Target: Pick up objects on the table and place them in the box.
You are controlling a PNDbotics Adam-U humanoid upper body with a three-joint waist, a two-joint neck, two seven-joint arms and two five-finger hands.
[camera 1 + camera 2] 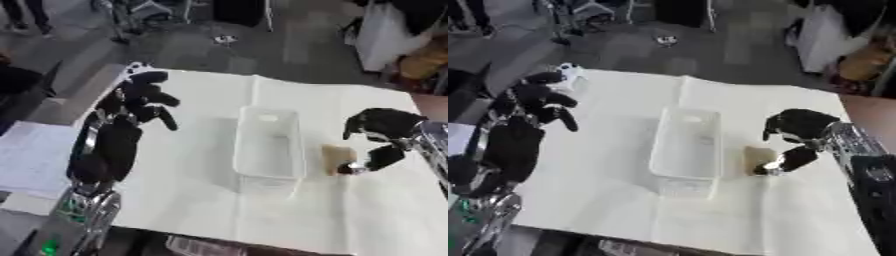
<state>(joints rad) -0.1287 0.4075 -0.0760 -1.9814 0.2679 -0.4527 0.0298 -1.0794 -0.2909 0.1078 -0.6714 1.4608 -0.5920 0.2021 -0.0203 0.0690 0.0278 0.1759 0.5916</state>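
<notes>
A: Quick pass. Where's the task object?

B: Small flat tan rectangular block (336, 158) lies on the white cloth-covered table (201, 200), just beside the right wall of the clear rectangular plastic box (267, 145). Box looks empty, sits mid-table, long side running away from the robot.

A: Right hand?

B: Black right hand (796, 137) is over the block's right edge, fingers curled downward, thumb tip (773, 168) down at the block's near corner. Looks like touching; can't tell if it has actually closed on it. I'd say it's setting up a pinch. Block is flat, so it needs an edge to grab.

A: Left hand?

B: Black left hand (140, 102) is held up over the left side of the table, fingers loosely bent, holding nothing, well apart from the box. Idle, probably parked clear of the work.

A: Progress?

B: Early. Nothing in the box yet; the block isn't lifted.
</notes>
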